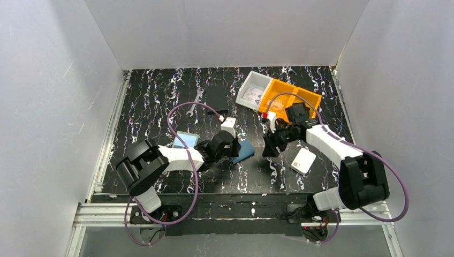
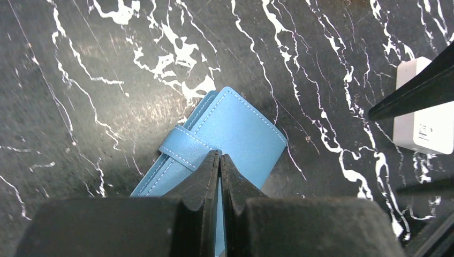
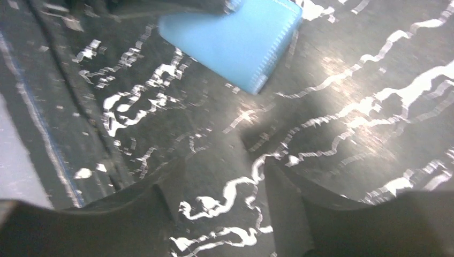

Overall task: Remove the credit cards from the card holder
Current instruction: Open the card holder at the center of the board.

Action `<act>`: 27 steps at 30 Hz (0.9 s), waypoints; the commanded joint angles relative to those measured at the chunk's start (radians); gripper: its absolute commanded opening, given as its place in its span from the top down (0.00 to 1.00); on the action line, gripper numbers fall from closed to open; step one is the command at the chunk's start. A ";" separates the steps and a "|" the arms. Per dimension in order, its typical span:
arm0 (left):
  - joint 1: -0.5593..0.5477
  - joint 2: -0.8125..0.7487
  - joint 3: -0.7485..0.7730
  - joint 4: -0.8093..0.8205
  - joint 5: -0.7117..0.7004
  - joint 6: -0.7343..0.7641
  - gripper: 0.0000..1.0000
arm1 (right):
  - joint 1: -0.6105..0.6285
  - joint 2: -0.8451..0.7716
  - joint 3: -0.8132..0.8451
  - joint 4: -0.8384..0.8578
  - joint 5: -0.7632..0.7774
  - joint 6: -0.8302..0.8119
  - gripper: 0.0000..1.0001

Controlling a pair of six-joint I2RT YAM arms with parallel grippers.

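Card holder (image 2: 235, 131): left jaws apparently pinching

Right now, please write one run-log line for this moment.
left gripper: shut, over card holder | right gripper: open, empty | card holder: closed, on table

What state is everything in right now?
Wallet: closed, strap across it, lying on the table.
Left gripper: shut, tips on the wallet.
Right gripper: open, empty.
Cards: still in the wallet.
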 commanded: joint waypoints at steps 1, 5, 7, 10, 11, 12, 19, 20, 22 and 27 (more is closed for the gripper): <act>0.002 -0.054 -0.027 -0.014 0.031 -0.183 1.00 | 0.001 0.049 -0.023 0.045 -0.224 0.069 0.32; 0.002 -0.075 -0.061 0.009 0.013 -0.264 1.00 | 0.011 0.168 0.024 0.105 -0.186 0.171 0.29; 0.002 -0.086 -0.075 0.025 0.006 -0.295 1.00 | 0.013 0.231 0.038 0.152 -0.181 0.222 0.26; 0.001 -0.091 -0.087 0.054 0.018 -0.331 1.00 | 0.037 0.340 0.081 0.147 -0.206 0.241 0.25; 0.001 -0.088 -0.091 0.067 0.022 -0.342 1.00 | 0.052 0.371 0.095 0.131 -0.211 0.235 0.25; 0.001 -0.086 -0.095 0.078 0.026 -0.354 1.00 | 0.060 0.403 0.108 0.122 -0.215 0.232 0.25; 0.001 -0.077 -0.131 0.155 0.043 -0.411 1.00 | 0.068 0.454 0.108 0.165 -0.206 0.291 0.27; 0.001 -0.077 -0.130 0.159 0.045 -0.415 1.00 | 0.068 0.460 0.109 0.176 -0.179 0.311 0.29; 0.001 -0.081 -0.130 0.162 0.047 -0.418 1.00 | 0.068 0.473 0.109 0.189 -0.142 0.332 0.38; 0.002 -0.102 -0.132 0.162 0.051 -0.378 1.00 | 0.066 0.484 0.104 0.197 -0.073 0.336 0.60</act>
